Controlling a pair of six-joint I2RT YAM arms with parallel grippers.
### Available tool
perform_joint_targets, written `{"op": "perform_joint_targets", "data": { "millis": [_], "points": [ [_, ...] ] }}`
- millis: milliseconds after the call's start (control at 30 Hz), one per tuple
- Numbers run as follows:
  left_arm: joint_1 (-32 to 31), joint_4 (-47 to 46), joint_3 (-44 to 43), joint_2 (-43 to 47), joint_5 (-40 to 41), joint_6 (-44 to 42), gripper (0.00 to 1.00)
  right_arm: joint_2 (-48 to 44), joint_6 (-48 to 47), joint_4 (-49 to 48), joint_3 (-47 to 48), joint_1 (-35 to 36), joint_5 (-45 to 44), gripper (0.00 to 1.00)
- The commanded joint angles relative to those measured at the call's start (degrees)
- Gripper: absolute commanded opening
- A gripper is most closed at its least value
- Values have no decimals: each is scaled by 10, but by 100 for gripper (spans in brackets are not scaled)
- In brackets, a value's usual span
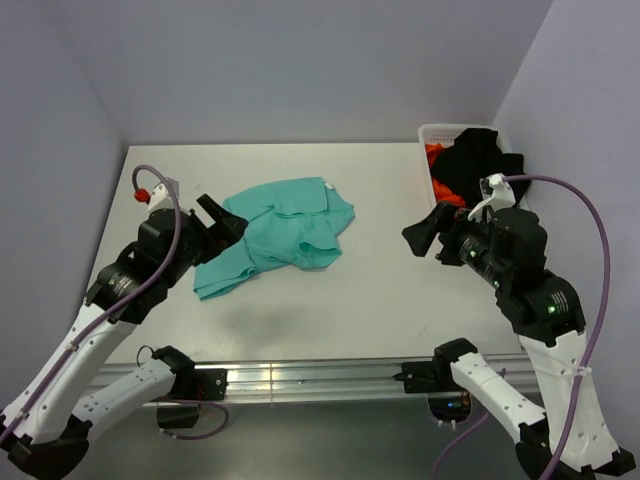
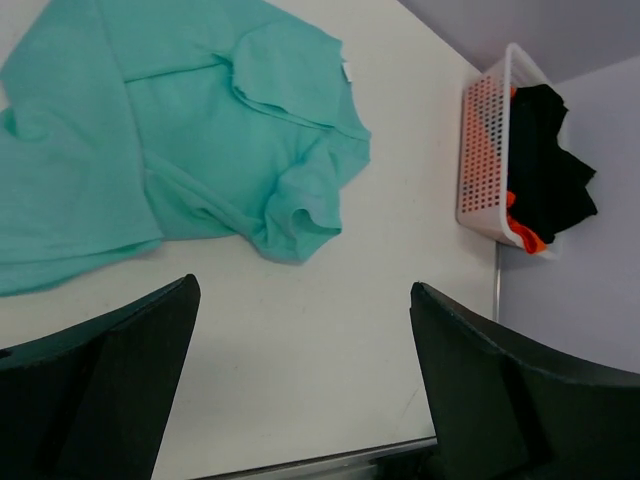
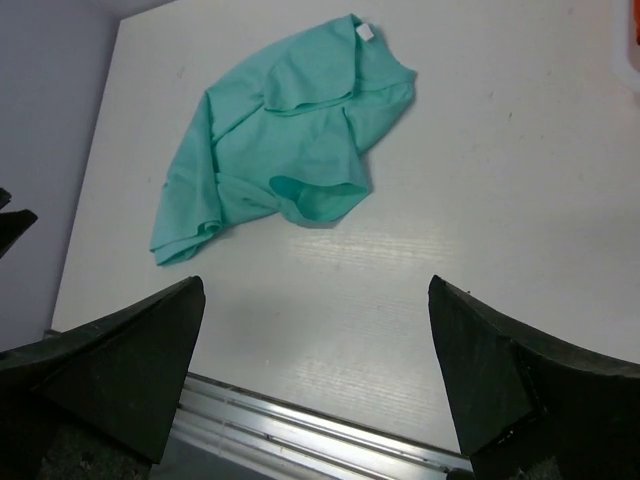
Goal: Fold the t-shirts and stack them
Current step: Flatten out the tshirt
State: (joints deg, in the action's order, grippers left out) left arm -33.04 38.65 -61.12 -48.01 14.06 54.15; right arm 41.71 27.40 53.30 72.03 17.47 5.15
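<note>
**Top view:** crumpled teal cotton t-shirt (image 1: 280, 235) sits left of centre on the white tabletop (image 1: 400, 290), bunched with overlapping layers. Left end effector (image 1: 222, 222) is at the shirt's left edge, fingers apart and empty. Right end effector (image 1: 420, 236) is right of centre, well clear of the cloth, also apart and empty. White perforated plastic basket (image 1: 440, 135) at upper right holds a black garment (image 1: 480, 158) and an orange garment (image 1: 433, 153). Can't tell how many items are in it.

**Left wrist:** risk of pinching two layers at the bunched hem. The shirt would then drag instead of flattening. Its left part is cut off by the frame.

**Right wrist:** a sleeve opening at lower centre is folded over and hides the layers beneath. Front or back up is unclear.
</note>
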Motion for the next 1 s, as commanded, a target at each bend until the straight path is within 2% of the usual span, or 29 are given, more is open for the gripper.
{"op": "perform_joint_targets", "data": {
  "millis": [0, 133, 200, 300, 367, 400, 467, 533, 600, 633, 733, 767, 867, 967],
  "points": [
    [0, 69, -11, -2, 47, 6, 94, 31, -18, 16, 20, 3, -20, 100],
    [0, 106, -69, -66, 54, -36, 95, 49, -31, 9, 35, 3, -48, 100],
    [0, 104, -111, -113, 59, -54, 94, 78, -24, 1, 48, 3, -33, 99],
    [2, 84, -171, -184, 69, -98, 95, 125, -8, -28, 71, 3, -19, 94],
    [17, 52, -193, -237, 21, -132, 94, 152, 10, -59, 82, 3, -31, 94],
    [48, 43, -213, -256, -7, -140, 93, 165, 14, -68, 89, 3, -44, 96],
    [89, 28, -233, -310, -85, -144, 92, 225, 10, -68, 136, 2, -35, 96],
    [140, 9, -254, -350, -116, -151, 90, 310, -4, -38, 210, 3, -8, 94],
    [156, 3, -283, -378, -126, -162, 90, 372, -16, -1, 271, 3, -9, 88],
    [158, 10, -297, -411, -127, -176, 90, 424, -17, 33, 326, 3, -24, 88],
    [160, 69, -360, -489, -128, -207, 86, 498, -22, 46, 394, 3, -22, 88],
    [160, 83, -376, -505, -127, -214, 84, 514, -22, 43, 407, 3, 4, 88],
    [160, 83, -360, -527, -120, -234, 82, 593, -11, 44, 464, 6, 47, 88],
    [161, 37, -300, -520, -124, -250, 82, 674, 4, 32, 503, 24, 89, 88]
  ]
}}
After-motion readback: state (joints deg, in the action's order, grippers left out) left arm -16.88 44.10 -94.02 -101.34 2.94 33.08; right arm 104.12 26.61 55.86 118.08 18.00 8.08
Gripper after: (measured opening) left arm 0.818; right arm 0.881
